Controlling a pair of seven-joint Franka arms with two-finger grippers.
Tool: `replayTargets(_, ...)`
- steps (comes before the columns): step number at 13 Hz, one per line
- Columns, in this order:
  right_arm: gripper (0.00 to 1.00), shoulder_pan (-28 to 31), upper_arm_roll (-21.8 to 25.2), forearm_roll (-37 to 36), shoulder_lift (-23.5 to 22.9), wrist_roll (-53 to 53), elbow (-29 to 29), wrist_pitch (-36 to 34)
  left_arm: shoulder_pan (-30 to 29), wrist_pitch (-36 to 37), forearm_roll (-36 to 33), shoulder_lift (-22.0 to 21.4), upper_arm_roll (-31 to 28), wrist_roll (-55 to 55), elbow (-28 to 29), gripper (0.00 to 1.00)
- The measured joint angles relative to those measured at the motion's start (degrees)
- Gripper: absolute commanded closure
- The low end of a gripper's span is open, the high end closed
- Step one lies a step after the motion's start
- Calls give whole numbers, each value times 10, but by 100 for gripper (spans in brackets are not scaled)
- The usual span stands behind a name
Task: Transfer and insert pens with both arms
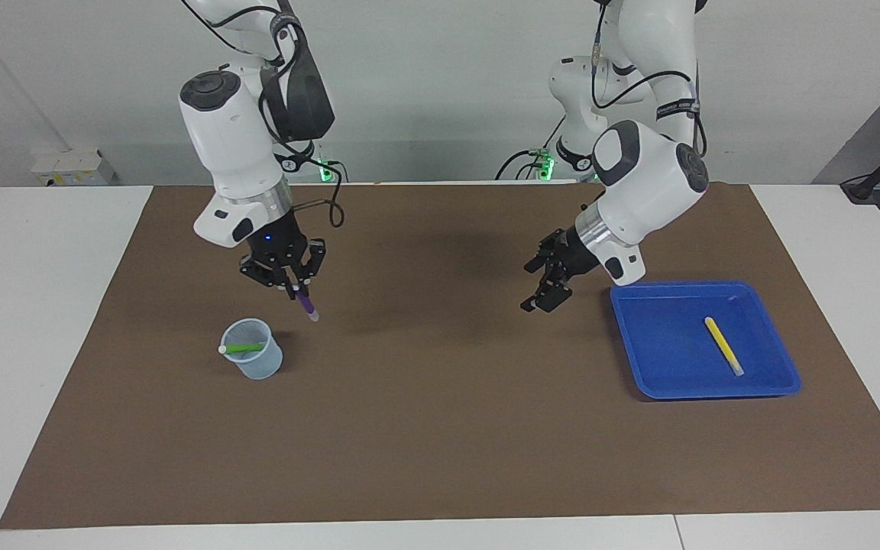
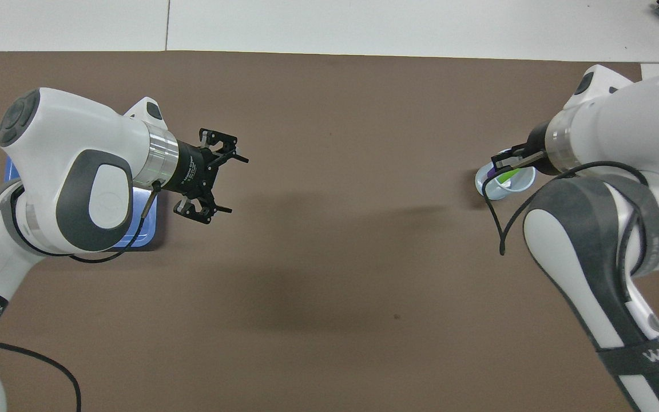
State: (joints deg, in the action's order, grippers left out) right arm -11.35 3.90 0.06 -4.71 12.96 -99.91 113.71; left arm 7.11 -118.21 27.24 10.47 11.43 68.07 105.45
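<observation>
My right gripper (image 1: pixel 292 286) is shut on the purple pen (image 1: pixel 306 305), which hangs tilted, pale end down, in the air just beside the clear cup (image 1: pixel 254 360). The overhead view shows that gripper (image 2: pixel 508 162) and purple pen (image 2: pixel 499 170) over the cup's (image 2: pixel 495 190) rim. A green pen (image 1: pixel 244 348) leans inside the cup. The yellow pen (image 1: pixel 723 345) lies in the blue tray (image 1: pixel 642 336). My left gripper (image 1: pixel 541 296) hangs open and holds nothing, over the mat beside the tray. In the overhead view, the left gripper (image 2: pixel 237 186) has its jaws spread.
A brown mat (image 1: pixel 440 428) covers most of the white table. In the overhead view the left arm hides most of the blue tray (image 2: pixel 138 245). A cable (image 2: pixel 498 229) loops off the right wrist near the cup.
</observation>
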Motion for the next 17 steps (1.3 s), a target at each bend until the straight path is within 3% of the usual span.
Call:
replayTargets(2,100,20,0,-13,5,54,17,-13,2,11,-83,0,5,-27,1,0)
replayTargets(4,100,40,0,-15,3,78,16,-8,-2,38,-131,-2,2,-121,1,0)
replayTargets(8,100,54,-1,-15,-12,90,-10,47,-79,76,-153,-9,-6,-351,0,0)
replayTargets(13,100,54,-3,-11,-25,88,-56,112,-122,83,-212,-1,-6,-432,-7,2)
replayTargets(17,100,56,-3,13,-24,76,-92,141,-192,81,-250,53,-9,-529,-49,2)
